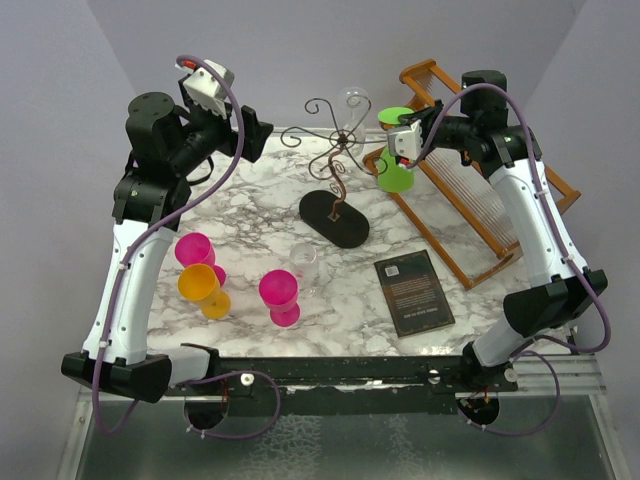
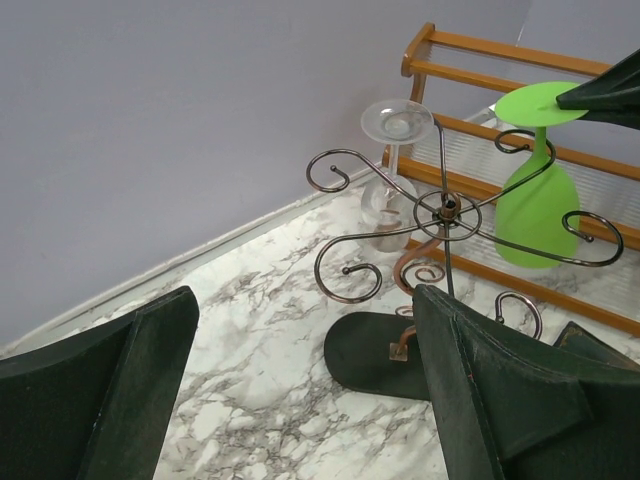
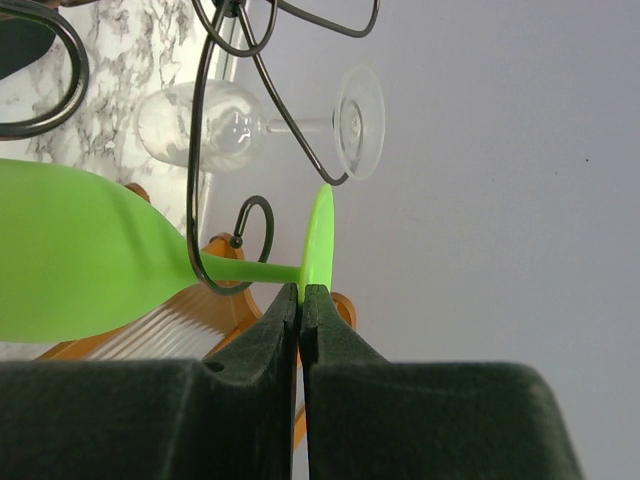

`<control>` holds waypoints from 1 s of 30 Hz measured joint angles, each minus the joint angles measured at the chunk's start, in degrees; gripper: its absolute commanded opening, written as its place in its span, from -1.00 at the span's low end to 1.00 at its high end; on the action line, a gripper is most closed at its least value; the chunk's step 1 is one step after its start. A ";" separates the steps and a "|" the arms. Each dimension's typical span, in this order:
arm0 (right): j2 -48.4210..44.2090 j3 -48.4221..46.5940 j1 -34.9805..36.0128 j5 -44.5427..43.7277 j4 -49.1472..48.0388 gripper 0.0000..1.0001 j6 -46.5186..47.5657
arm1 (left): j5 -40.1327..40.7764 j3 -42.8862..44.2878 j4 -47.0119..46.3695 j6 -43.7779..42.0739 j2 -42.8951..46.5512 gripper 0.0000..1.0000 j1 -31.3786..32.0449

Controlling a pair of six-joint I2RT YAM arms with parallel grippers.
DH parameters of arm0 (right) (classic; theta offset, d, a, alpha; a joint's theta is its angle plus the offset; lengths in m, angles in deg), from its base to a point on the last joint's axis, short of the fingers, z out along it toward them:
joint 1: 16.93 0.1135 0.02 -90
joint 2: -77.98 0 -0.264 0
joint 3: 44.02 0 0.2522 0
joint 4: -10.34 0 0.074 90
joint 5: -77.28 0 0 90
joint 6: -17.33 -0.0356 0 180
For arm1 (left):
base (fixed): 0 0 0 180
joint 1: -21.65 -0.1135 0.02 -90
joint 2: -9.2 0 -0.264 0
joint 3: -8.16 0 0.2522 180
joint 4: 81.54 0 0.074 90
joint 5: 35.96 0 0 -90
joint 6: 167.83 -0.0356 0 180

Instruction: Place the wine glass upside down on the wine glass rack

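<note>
The wine glass (image 3: 80, 255) (the green one) is hanging bowl-down straight ahead of the right claw (image 3: 300, 295), which is pinching the edge of its flat foot between pressed-together fingers. The right wrist view is showing what the others are not: the stem is lying in the hook of one curled arm of the wine glass rack (image 3: 205, 150), though whether the foot is resting on the wire I cannot tell. Just beyond the claw's tips, a clear glass (image 3: 220, 125) is hanging inverted from a neighbouring curl.

The left wrist view is giving the rack's hub and black oval base, sitting beyond and between the widely spread fingers of the left claw (image 2: 305, 390), which is gripping nothing. Behind the rack a wooden dish rack (image 2: 470, 60) is standing.

Only the overhead view is taking in the whole marble desk (image 1: 250, 210): two pink glasses (image 1: 195, 250), an orange glass (image 1: 200, 285), another clear glass (image 1: 303, 265) and a black book (image 1: 413, 290) are sitting well back from both claws, toward the arm bases.
</note>
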 measured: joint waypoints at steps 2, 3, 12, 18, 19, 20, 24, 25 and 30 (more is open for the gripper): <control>-0.37 0.37 0.00 -0.22 -0.24 -0.95 0.00 | 0.00 0.00 0.00 -0.07 0.11 0.83 0.00; -0.52 0.63 0.00 -0.39 -0.35 -0.95 0.00 | 0.00 0.00 0.00 -0.09 0.17 0.83 0.00; -0.94 2.93 0.00 -1.51 -2.71 -0.92 -0.09 | 0.02 0.00 -0.02 -0.13 0.46 0.83 -0.07; -0.79 2.95 0.00 -1.49 -3.89 -0.90 -0.28 | 0.02 0.00 0.00 -0.13 0.46 0.83 -0.07; -0.68 2.95 0.00 -1.46 -4.07 -0.89 -0.28 | 0.02 0.00 0.00 -0.13 0.46 0.83 -0.07; -0.52 2.95 0.00 -1.46 -4.20 -0.89 -0.28 | 0.02 0.00 0.02 -0.13 0.46 0.83 -0.07; 0.28 2.95 0.00 -1.36 -4.35 -0.86 -0.33 | 0.02 0.00 0.02 -0.15 0.46 0.83 -0.11; 0.52 2.95 0.00 -1.18 -4.35 -0.86 -0.42 | 0.02 0.00 0.00 -0.15 0.46 0.83 -0.11; 1.03 2.93 0.02 -0.02 -4.33 -0.82 -0.55 | 0.02 0.00 0.00 -0.17 0.46 0.83 -0.11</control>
